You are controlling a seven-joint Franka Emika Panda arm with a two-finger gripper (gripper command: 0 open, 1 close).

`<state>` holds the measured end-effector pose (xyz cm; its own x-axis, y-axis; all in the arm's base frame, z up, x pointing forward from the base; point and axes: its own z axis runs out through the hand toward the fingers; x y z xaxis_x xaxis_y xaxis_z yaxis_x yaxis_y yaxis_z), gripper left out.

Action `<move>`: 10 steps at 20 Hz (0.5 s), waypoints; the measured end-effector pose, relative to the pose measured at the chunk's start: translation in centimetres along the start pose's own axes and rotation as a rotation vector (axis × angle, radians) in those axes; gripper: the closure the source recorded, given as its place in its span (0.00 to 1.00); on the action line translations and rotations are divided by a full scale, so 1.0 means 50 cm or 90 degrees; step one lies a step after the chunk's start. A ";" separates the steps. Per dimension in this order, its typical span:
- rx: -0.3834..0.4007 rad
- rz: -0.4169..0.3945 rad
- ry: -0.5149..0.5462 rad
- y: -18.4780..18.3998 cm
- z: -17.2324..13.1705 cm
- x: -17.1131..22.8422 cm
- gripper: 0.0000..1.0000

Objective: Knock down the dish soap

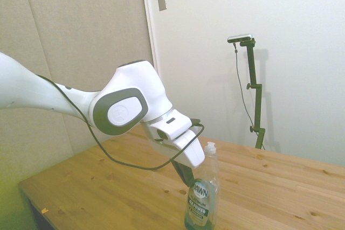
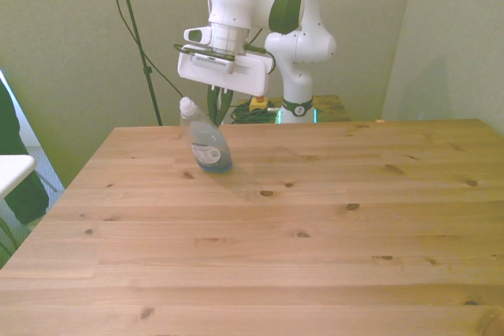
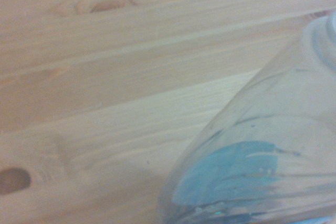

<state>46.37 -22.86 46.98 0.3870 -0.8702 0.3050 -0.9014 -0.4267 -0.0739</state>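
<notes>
Partway tilted, dish soap (image 2: 206,141) half-full of blue-green liquid

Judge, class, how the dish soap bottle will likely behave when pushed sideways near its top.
The dish soap is slim and tall and already leans in the front view, so it probably tips easily. Liquid sits low, likely steadying the base. Its rounded clear body may roll once down.
</notes>
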 end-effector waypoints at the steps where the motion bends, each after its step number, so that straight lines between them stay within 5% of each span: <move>1: -0.002 0.005 0.000 -0.015 0.008 0.009 1.00; 10: -0.011 0.074 0.011 -0.063 0.072 0.136 1.00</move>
<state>52.53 -28.32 45.84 0.2765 -0.9092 0.3112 -0.9431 -0.3190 -0.0938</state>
